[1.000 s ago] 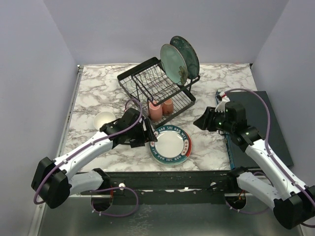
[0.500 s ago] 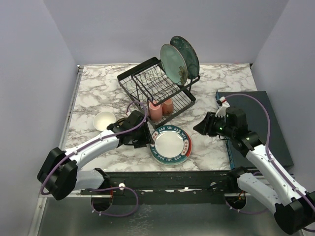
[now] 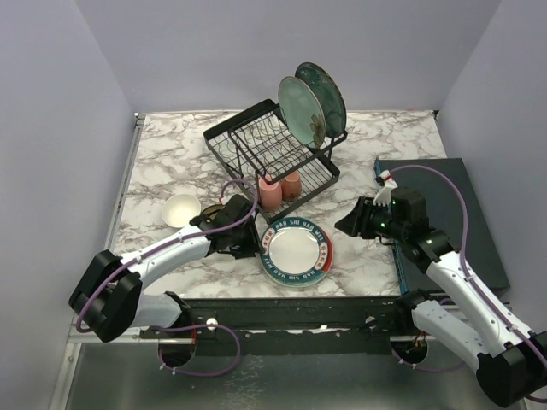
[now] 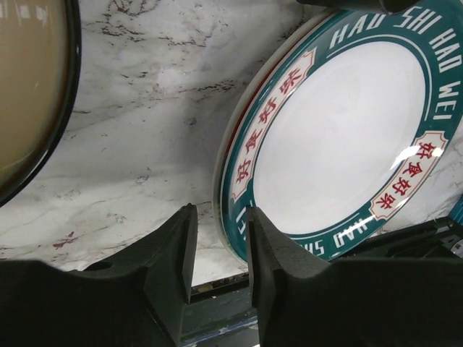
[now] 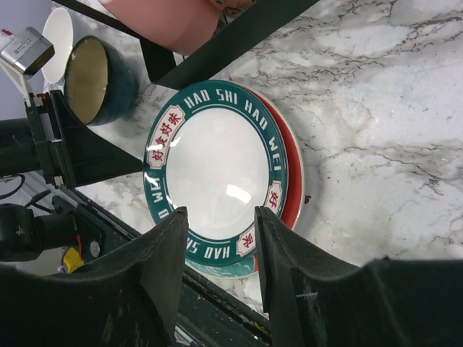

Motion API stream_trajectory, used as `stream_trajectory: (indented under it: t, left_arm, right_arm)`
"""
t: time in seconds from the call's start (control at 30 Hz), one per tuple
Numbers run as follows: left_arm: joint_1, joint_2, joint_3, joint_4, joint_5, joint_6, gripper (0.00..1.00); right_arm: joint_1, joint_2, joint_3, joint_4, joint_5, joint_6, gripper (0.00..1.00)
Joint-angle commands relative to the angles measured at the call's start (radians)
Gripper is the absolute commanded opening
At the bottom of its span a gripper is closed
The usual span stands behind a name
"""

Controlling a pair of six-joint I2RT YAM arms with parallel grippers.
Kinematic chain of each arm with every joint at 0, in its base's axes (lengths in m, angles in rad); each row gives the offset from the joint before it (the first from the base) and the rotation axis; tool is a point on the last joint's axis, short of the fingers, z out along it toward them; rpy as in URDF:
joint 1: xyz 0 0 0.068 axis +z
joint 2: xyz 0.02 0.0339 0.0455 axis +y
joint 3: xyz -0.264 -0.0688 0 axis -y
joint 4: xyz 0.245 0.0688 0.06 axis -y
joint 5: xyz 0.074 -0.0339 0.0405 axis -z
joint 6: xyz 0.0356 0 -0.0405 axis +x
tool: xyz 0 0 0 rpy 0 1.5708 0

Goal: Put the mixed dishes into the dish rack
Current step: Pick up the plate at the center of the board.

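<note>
Dish rack (image 3: 248, 141) was loaded with two plates (image 3: 301, 111) and two mugs (image 3: 269, 193); stacked plates (image 3: 295, 254) and bowls (image 3: 181, 208) were left. Left gripper (image 4: 221, 242) was set narrowly astride their rim, right gripper (image 5: 217, 246) parted, empty.

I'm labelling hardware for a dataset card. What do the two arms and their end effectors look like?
The left arm and right arm have white shells with black joints; a purple cable loops along each. The left end effector and right end effector are black, each with two thick matte fingers.
</note>
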Motion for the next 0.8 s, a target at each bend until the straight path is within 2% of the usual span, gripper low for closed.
stream_trajectory:
  t: [0.0,0.77]
  left_arm:
    - [-0.006,0.016,-0.023,0.021,-0.032,0.004,0.36]
    - [-0.006,0.048,-0.024,0.036,-0.038,0.024,0.08]
  right_arm:
    - [0.001,-0.01,-0.025,0.01,-0.031,0.008,0.47]
    - [0.001,0.024,-0.085,0.036,-0.071,0.033,0.47]
